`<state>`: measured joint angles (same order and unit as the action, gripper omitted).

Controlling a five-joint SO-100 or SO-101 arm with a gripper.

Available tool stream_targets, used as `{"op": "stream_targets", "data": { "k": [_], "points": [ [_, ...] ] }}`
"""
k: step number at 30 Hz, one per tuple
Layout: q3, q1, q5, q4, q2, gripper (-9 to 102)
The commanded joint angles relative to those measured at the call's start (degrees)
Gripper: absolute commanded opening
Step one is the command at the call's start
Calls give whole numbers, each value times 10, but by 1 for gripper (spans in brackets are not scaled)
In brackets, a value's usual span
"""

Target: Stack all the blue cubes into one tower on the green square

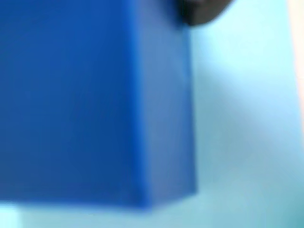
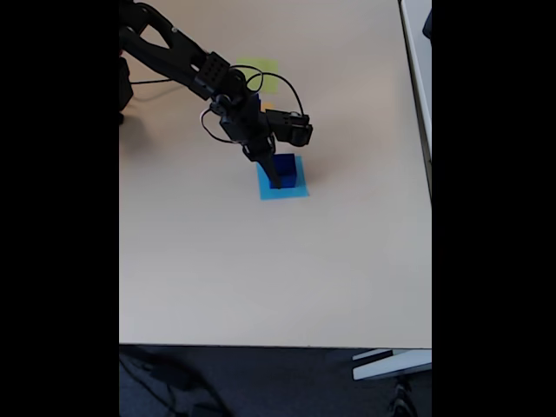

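The black two-finger tool (image 2: 276, 178) reaches down onto a solid dark blue cube (image 2: 285, 168) sitting on the flat light blue paper square (image 2: 282, 189) (grip state: cannot tell). Judged step: pickup; next, carry it to the yellow-green paper square (image 2: 259, 65) far up the tabletop (image 2: 261, 278).

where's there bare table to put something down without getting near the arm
The table is bare along its near edge, below the light blue square. It is crowded where the gripper meets the blue cube, and by the green square.

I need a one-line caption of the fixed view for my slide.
The black arm's gripper reaches down at a blue cube on the light blue square, the green square behind it.
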<state>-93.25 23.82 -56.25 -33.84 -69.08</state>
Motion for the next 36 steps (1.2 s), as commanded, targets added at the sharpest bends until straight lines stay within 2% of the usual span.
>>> {"op": "stream_targets", "data": {
  "k": [1, 22, 27, 36],
  "points": [
    [14, 3, 3, 9, -6, 26],
    [1, 4, -4, 9, -13, 9],
    [-15, 3, -4, 11, -33, 1],
    [16, -2, 20, -48, -73, 0]
  ]
}}
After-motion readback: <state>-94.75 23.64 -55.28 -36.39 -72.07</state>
